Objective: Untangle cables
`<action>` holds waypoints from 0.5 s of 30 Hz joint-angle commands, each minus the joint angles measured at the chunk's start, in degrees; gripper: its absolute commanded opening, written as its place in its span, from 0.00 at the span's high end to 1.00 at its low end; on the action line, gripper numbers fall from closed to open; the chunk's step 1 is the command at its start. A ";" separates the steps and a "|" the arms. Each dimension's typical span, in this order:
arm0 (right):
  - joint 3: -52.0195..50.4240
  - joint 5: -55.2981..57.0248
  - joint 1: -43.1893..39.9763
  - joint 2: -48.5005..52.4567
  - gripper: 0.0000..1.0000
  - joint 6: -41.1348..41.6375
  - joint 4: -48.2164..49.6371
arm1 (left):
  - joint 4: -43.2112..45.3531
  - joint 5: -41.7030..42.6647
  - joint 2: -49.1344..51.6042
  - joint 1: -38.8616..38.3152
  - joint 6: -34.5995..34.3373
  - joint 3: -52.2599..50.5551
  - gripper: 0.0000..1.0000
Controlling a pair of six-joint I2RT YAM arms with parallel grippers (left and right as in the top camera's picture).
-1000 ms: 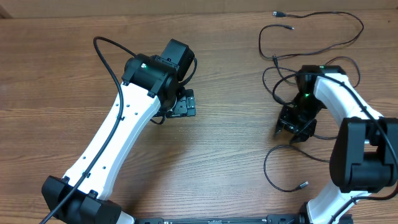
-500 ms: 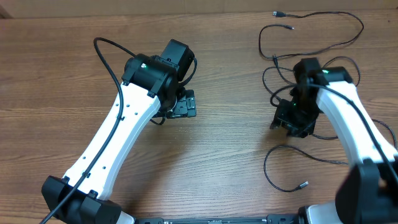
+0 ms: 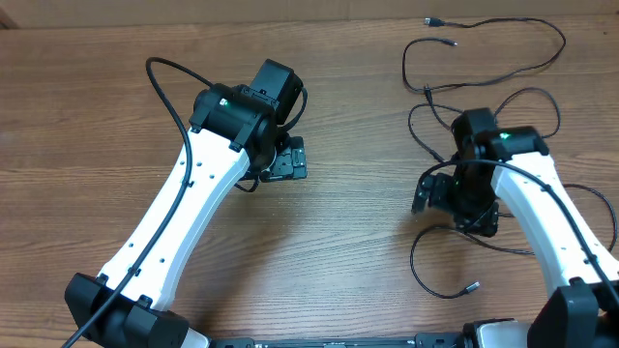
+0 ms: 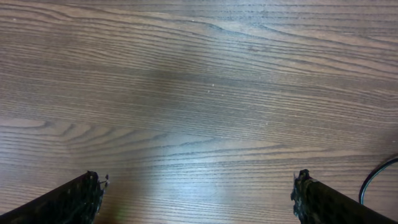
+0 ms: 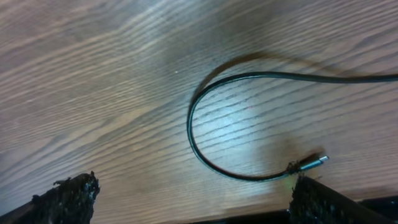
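The cables [image 3: 484,39] are thin black cords lying as long loose strands across the right side of the table. One strand loops near the front right [image 3: 418,263] and ends in a small plug [image 3: 472,286]. In the right wrist view this loop [image 5: 191,127] curves to a silver plug end [image 5: 314,163] beside one fingertip. My right gripper [image 3: 455,205] [image 5: 196,180] hovers over the strands, open, with nothing between its fingers. My left gripper [image 3: 286,162] [image 4: 198,180] is open over bare wood in the middle.
The wooden table [image 3: 348,242] runs under both arms. A black cord [image 4: 374,177] curves in at the right edge of the left wrist view. The table's front edge [image 5: 249,218] shows at the bottom of the right wrist view.
My right gripper has opened wide and shifted a little toward the front, its wrist turned. The strands under it have not moved. The left arm has not moved.
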 commanded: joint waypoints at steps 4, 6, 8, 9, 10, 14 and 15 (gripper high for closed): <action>-7.43 -3.56 0.07 0.07 0.07 4.90 9.31 | 0.09 0.26 0.11 0.20 -0.52 -0.63 0.00; -10.23 -3.52 0.07 0.07 0.13 6.88 13.14 | 0.07 0.26 0.11 0.20 -0.52 -0.63 0.00; -13.03 -3.48 0.07 0.11 0.19 9.46 17.14 | 0.09 0.26 0.11 0.22 -0.52 -0.63 0.00; -14.25 -3.43 0.07 0.11 0.20 10.78 18.97 | 0.09 0.24 0.11 0.22 -0.52 -0.63 0.00; -15.30 -3.39 0.07 0.11 0.24 11.80 20.48 | 0.09 0.24 0.11 0.22 -0.52 -0.63 0.00; -18.38 -1.84 0.07 0.15 0.33 15.39 24.50 | 0.09 0.24 0.11 0.20 -0.50 -0.63 0.00; -18.78 -0.85 0.07 0.15 0.36 16.15 25.07 | 0.09 0.22 0.11 0.20 -0.50 -0.63 0.00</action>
